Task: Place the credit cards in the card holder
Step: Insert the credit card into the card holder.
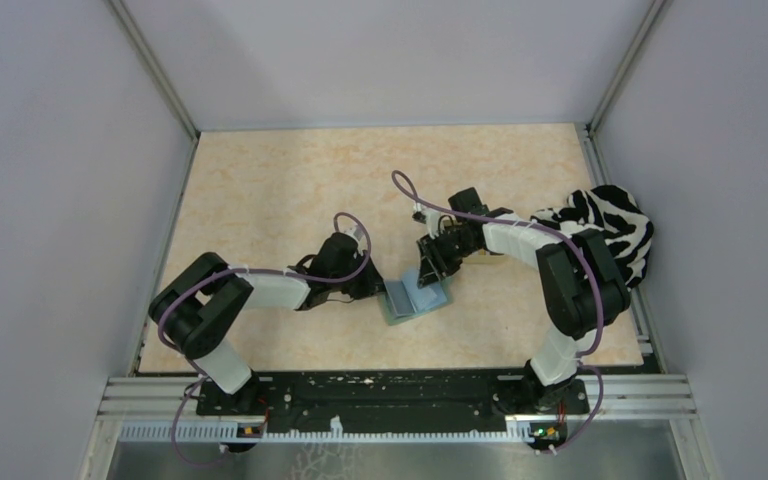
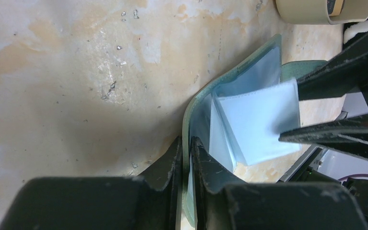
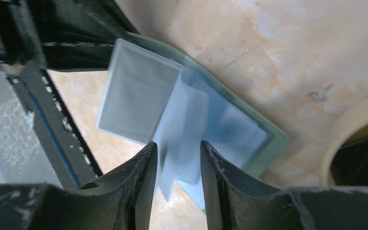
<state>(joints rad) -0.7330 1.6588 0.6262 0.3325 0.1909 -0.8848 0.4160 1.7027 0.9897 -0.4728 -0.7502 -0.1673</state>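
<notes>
A: What is the surface like?
B: A beige marbled table [image 1: 280, 190], scuffed and speckled up close, boxed in by plain grey walls [image 1: 60, 150] with metal posts [image 1: 155, 65] in the far corners.
A: And the count?
B: Two arms, left [image 1: 260, 290] and right [image 1: 520, 235]. One holder [image 1: 418, 300], one zebra-striped cloth [image 1: 610, 225] at the right edge, and one tan tray [image 3: 350, 120] of which the wrist views show only the rim.
A: Where is the holder?
B: It lies open mid-table, between the two grippers, with its pale blue sleeves fanned up.
A: The grippers?
B: The left gripper [image 2: 187, 143] is clamped tight on the holder's green cover edge. The right gripper [image 3: 178, 148] is partly open, its fingers either side of one sleeve [image 3: 187, 115] – I cannot tell whether they touch it
</notes>
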